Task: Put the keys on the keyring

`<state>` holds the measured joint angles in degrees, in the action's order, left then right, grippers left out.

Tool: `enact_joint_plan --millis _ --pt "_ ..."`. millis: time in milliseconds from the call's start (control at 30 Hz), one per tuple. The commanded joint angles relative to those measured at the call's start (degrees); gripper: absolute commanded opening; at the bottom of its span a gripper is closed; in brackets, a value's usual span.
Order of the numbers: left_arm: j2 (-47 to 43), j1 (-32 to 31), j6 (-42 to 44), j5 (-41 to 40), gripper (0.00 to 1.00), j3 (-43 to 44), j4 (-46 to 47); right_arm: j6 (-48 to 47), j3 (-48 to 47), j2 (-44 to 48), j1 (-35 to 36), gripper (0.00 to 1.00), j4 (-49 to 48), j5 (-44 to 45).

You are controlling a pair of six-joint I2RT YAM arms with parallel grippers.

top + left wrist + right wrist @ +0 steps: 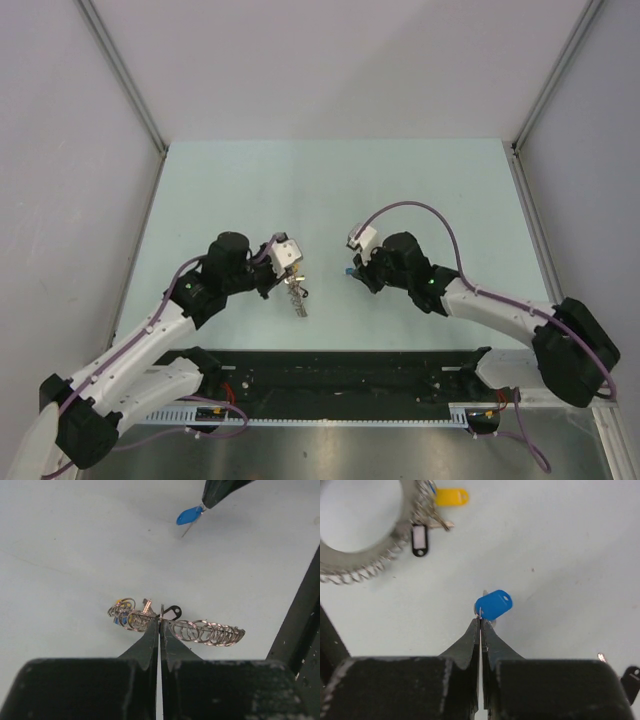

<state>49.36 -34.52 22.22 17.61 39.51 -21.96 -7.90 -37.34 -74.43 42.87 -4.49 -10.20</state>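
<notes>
Nearby, the left gripper point(160, 622) was clenched on the rim of the keyring point(210, 632), its jaws pressed together over the coiled wire. A black key point(420, 540) and a yellow key point(451, 497) sat against the keyring's edge. Beyond the keyring, apart from it, the right gripper point(480, 622) pinched the blue key point(493, 605) tight between closed jaws, over the pale table point(440, 190).

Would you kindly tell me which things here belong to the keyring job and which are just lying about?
Job: keyring, blue key, yellow key, black key, left end effector, right end effector.
Lying about: purple cable, black rail along the table's near edge.
</notes>
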Motion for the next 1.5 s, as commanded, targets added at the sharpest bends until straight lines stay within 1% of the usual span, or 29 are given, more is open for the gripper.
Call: enact_joint_plan --millis 0,133,267,367,433,633,833,1033,1333,1467 --pt "-0.7 -0.8 6.4 8.8 0.0 -0.6 4.5 -5.0 -2.7 6.9 3.5 0.0 2.4 1.1" --pt "0.7 -1.2 9.5 14.4 0.0 0.5 5.2 -6.2 -3.5 14.3 5.2 0.0 4.2 -1.5" --pt "2.7 -1.3 13.9 18.1 0.0 2.1 5.0 -6.5 -5.2 17.9 5.7 0.0 8.0 -5.7" --pt "3.7 -1.2 15.1 21.0 0.0 2.5 5.6 -6.6 -5.7 19.1 6.0 0.0 8.9 -6.4" --pt "4.1 -1.3 15.7 22.6 0.0 2.7 6.0 -6.8 -5.7 19.0 6.3 0.0 8.4 -6.8" --pt "4.3 -1.4 15.5 25.9 0.0 2.0 7.3 -7.2 -5.6 16.9 6.7 0.0 5.1 -11.4" --pt "2.8 -1.3 13.5 28.2 0.01 0.0 9.4 -8.1 -5.7 14.3 7.8 0.0 2.1 -14.8" --pt "3.9 -1.3 10.3 29.9 0.0 -0.6 11.6 -9.6 -5.7 13.5 10.3 0.0 1.4 -12.3" --pt "6.4 -1.3 10.0 30.2 0.0 0.5 10.4 -11.8 -5.6 13.7 12.6 0.0 1.7 -7.8" --pt "6.6 -1.3 9.8 29.8 0.0 0.7 9.9 -12.2 -5.6 13.4 13.0 0.0 1.6 -7.2"
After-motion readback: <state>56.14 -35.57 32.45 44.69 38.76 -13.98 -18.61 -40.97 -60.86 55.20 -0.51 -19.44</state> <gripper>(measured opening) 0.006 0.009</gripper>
